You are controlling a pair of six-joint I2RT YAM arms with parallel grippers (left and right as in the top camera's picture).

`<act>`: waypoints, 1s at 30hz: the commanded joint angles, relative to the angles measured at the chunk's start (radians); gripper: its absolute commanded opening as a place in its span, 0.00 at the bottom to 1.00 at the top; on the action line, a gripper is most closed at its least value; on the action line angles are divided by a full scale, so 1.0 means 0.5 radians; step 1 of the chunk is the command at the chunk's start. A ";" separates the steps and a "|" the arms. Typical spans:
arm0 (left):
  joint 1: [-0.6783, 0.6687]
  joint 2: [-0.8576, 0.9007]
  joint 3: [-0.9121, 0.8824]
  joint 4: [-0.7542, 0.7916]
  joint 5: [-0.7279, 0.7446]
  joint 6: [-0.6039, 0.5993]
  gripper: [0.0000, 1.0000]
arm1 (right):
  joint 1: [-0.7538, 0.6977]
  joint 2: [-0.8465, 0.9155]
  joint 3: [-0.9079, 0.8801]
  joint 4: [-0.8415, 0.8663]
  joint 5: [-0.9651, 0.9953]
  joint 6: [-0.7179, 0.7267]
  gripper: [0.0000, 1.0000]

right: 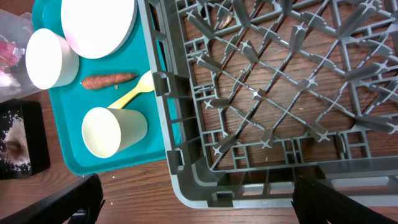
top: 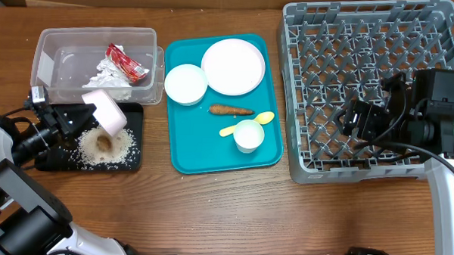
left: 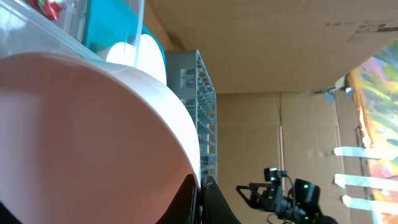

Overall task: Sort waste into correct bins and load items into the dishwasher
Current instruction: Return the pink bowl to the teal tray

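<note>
White bowl (top: 105, 112) clamped by its rim in the left gripper (top: 87, 116), tilted steeply and off the surface. On my left wrist feed the bowl fills most of the left half of the view, and past it I see the rack and the cardboard wall.

Directly below the bowl is the black tray (top: 134, 113). Rice (top: 86, 154) is scattered across it, with a brown lump (top: 104, 142) sitting in the middle of the grains.

Beside the left gripper, just past the black tray, is the clear tub (top: 48, 45). It holds a red wrapper (top: 127, 63) lying against crumpled paper (top: 106, 76).

Right gripper (top: 354, 118) hangs over the rack (top: 301, 166), near the rack's corner. Its fingers (right: 68, 202) are spread wide with nothing between them. On my right wrist feed, only grey lattice and wood show under the gap.

Off to that gripper's side, past the rack wall, is the teal tray (top: 203, 149).
- The cup (right: 112, 132) is the nearest thing on it.
- The spoon (right: 134, 93) lies just beside the cup, one end close to the rack wall.
- The carrot (right: 109, 80) lies just beyond the spoon.
- The plate (right: 98, 25) and the second bowl (right: 46, 57) are farthest from the gripper, side by side.
</note>
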 commanded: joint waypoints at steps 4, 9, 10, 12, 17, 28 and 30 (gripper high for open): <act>0.002 0.016 0.017 0.050 0.176 -0.011 0.04 | 0.011 -0.004 0.049 0.005 0.013 -0.002 1.00; -0.200 0.014 0.349 -0.177 0.021 0.053 0.04 | 0.011 -0.004 0.049 0.014 0.012 -0.002 1.00; -0.278 0.012 0.455 -0.242 -0.057 0.067 0.04 | 0.011 -0.004 0.049 0.014 0.012 -0.002 1.00; -0.464 0.003 0.671 -0.319 -0.220 0.065 0.04 | 0.011 -0.004 0.049 0.011 0.013 -0.002 1.00; -1.084 -0.013 1.068 -0.280 -1.022 -0.320 0.04 | 0.011 -0.004 0.050 0.005 0.012 -0.002 1.00; -2.205 0.091 0.871 -0.037 -2.717 -1.215 0.04 | 0.011 -0.004 0.049 0.013 0.014 -0.003 1.00; -2.279 0.105 0.752 0.072 -2.716 -1.258 0.04 | 0.011 -0.004 0.049 0.012 0.014 -0.002 1.00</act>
